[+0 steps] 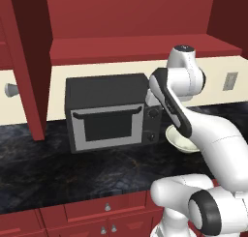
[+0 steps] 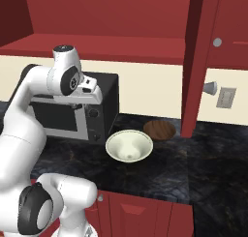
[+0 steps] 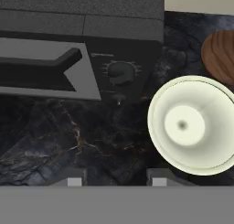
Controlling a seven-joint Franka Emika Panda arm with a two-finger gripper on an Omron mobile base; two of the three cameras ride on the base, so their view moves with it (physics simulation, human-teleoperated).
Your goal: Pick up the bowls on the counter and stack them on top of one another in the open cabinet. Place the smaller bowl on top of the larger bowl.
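Observation:
The larger bowl (image 3: 194, 125), cream-white with a flared rim, stands upright on the dark counter (image 3: 68, 136) just right of the microwave; it shows too in the left base view (image 1: 181, 140) and the right base view (image 2: 129, 145). Behind it to the right rests the smaller bowl (image 2: 160, 129), dark brown, cut by the hand view's right edge (image 3: 221, 54). My gripper (image 3: 115, 179) hovers high over the counter, left of the cream bowl and in front of the microwave's knobs. Its fingers stand apart with nothing between them. The open cabinet's red shelf (image 1: 135, 50) (image 2: 97, 45) runs above.
A black microwave (image 1: 109, 112) (image 2: 72, 115) sits against the wall on the counter. Open cabinet doors hang down at the sides (image 1: 31, 62) (image 2: 198, 62). A wall outlet (image 2: 225, 97) is at the right. Red drawers (image 1: 106, 209) lie under the counter edge.

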